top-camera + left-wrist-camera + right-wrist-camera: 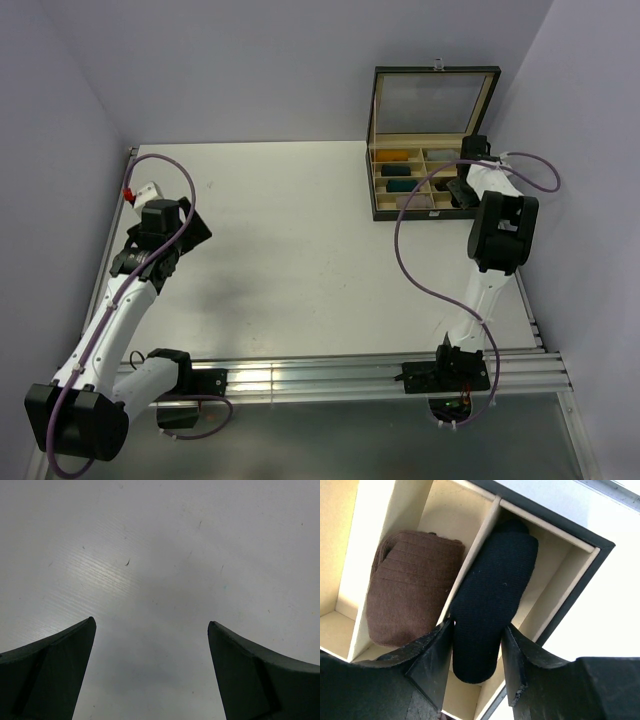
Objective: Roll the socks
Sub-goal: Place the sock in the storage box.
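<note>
Sock (492, 590), black, rolled, soft, light, squashy, lies in box (555, 516) end compartment beside brown sock (410, 590); pinch mid-roll. Right gripper (477, 625) straddles it, grip unclear. Left gripper (150, 621) wide open, empty.

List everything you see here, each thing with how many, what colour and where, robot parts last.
brown sock: one, brown, rolled, in a box compartment
black sock: one, black, rolled, compartment beside the brown one
mustard bundle: one, mustard, box's far left compartment
teal bundle: one, teal, box's left column
box: one, dark outside, cream inside, lid up, table's far right
table: one, white, under everything
left gripper: one, black, open over bare table
right gripper: one, black, fingers flanking the black sock
</note>
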{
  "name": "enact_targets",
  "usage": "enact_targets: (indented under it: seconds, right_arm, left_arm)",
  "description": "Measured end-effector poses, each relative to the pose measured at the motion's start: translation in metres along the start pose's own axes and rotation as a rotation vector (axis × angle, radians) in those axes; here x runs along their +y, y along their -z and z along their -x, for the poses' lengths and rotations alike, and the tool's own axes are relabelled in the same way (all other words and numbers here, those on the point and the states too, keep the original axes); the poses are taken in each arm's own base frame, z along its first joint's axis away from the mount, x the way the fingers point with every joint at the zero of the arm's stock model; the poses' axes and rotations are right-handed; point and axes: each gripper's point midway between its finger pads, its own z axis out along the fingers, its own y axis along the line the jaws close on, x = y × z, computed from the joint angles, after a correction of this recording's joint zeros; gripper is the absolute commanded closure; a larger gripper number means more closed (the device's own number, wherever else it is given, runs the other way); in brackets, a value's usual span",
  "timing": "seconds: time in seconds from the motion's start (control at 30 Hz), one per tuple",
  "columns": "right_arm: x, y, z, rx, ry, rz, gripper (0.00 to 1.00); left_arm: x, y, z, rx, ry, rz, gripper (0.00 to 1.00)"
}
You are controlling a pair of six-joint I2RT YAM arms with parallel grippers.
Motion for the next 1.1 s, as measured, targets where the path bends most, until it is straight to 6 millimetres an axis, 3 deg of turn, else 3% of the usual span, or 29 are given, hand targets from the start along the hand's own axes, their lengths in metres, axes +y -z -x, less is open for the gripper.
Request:
enact_targets:
  seconds: [0.37, 0.63, 0.8, 0.93, 1.1]
  right_arm:
    - [-0.002, 0.013, -0.012, -0.009, 0.045, -0.016, 0.39]
    - [-0.007, 0.038, -0.014, -0.012, 0.083, -0.009, 0.37]
    - [-0.013, 0.054, -0.007, -0.029, 0.111, -0.021, 0.40]
    - [-0.017, 0.065, -0.009, -0.030, 0.128, 0.011, 0.50]
    - [-0.019, 0.095, -0.009, -0.046, 0.141, 0.105, 0.48]
  left_arm:
    - [-0.002, 0.005, 0.003, -0.014, 0.007, -0.018, 0.01]
    - [-0.004, 0.009, 0.006, -0.026, 0.011, -0.032, 0.01]
    - [-0.005, 0.010, 0.005, -0.023, 0.009, -0.037, 0.01]
    - [-0.005, 0.010, 0.005, -0.023, 0.009, -0.037, 0.01]
    - [-0.005, 0.010, 0.006, -0.026, 0.010, -0.038, 0.01]
